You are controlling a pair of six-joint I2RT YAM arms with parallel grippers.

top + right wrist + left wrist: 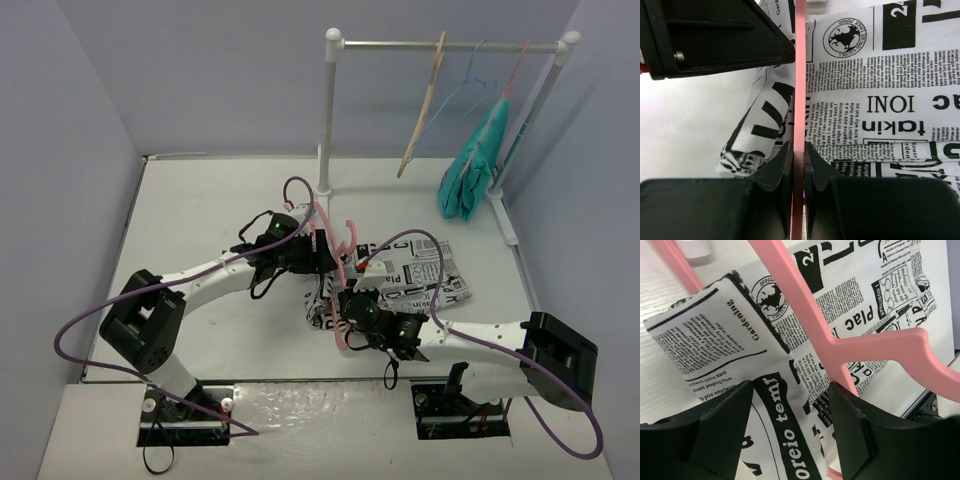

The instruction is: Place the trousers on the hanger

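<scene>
- Clothes rack point(450, 45): white posts and a grey rail; stood at the upper right of the top view, on the far part of the table point(200, 210).
- Tan hanger point(425, 105): hung bare and tilted, left of the rail's middle.
- Blue wire hanger point(478, 65): hung bare, just right of the tan one.
- Teal garment point(472, 165): hung bunched from a thin reddish hanger point(518, 65) near the right post.
- Table: was white.
- Walls point(200, 70): were plain pale lavender and closed in three sides.

The right claw point(798, 155) pinches a thick pink plastic hanger point(800, 75), its bar running straight up the frame. White newspaper-print fabric trousers point(880, 100) lie either side of it, bunched at left on the white surface point(680, 130), below a black angular housing point(710, 30).
</scene>
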